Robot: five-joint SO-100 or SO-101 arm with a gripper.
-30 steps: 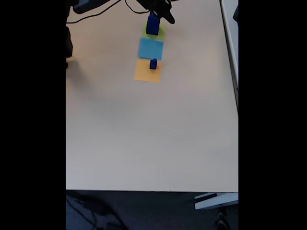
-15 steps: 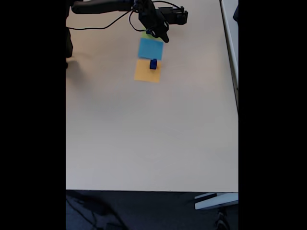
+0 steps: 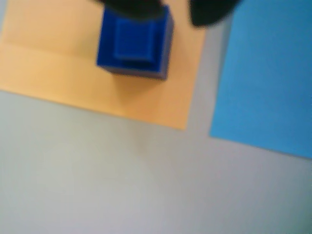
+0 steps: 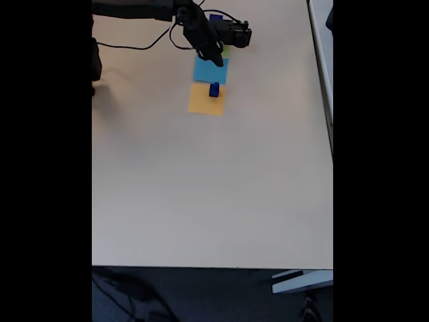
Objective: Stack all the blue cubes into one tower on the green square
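A pale table stands over dark floor. A blue cube sits on orange paper. The gripper jaws: I cannot tell.

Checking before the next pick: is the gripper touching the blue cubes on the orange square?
Apart. The fixed view shows the gripper over the light-blue square, clear of the blue cubes.

Pale table; orange square lies just near of light-blue square, far side, apart.
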